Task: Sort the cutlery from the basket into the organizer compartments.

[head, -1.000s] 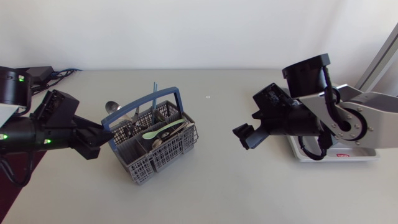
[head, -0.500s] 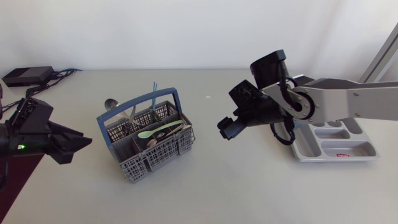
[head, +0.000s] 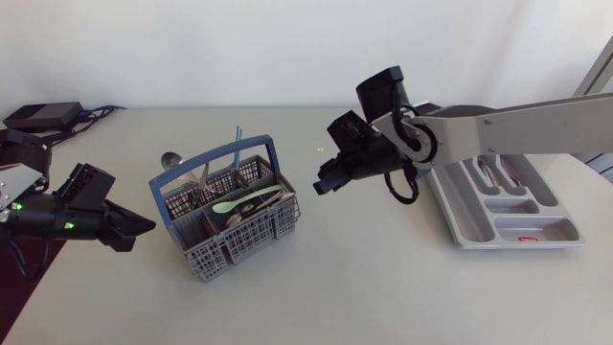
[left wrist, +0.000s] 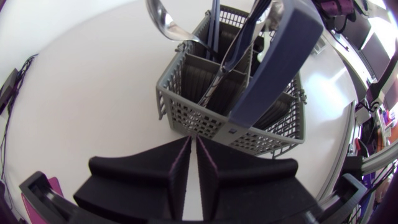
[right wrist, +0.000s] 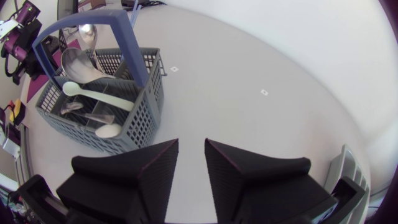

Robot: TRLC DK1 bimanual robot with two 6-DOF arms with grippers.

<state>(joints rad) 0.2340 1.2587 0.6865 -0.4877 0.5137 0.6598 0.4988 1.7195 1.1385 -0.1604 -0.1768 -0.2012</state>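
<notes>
**Task status.** The grey plastic lattice cutlery basket with a blue bow handle (head: 230,225) stands on the white counter (head: 383,297), left of centre. It is loaded. A pale green plastic spoon (head: 244,201) lies across its top, a polished metal ladle (right wrist: 78,62) rests in a rear compartment, and further metal handles stand upright in it. The light grey moulded organizer tray (head: 536,230) sits well apart from the basket, at the right of the counter. Its large near compartments appear bare. The narrow far compartments hold some cutlery that is too small to identify exactly. Judged from this, the sorting is under way, and other pieces remain to be transferred.

**Claw state.**
- Left claw (head: 134,228): the fingers are drawn almost together, with only a thin slit between them, and they hold nothing. It sits just short of the basket's left wall.
- Right claw (head: 321,185): the fingers stand moderately apart and hold nothing. It is above the counter between basket and organizer, pointing at the basket and clear of it.

**View comparison.**
- Head view: the only view that shows basket, organizer and both arms together, and therefore the transfer path. It does not resolve the finger gaps.
- Left wrist view: shows the narrow slit and the basket's lattice wall directly ahead. The handle masks most of the contents.
- Right wrist view: shows the wider gap and looks into the compartments. It shows a second pale utensil below the green spoon.
</notes>
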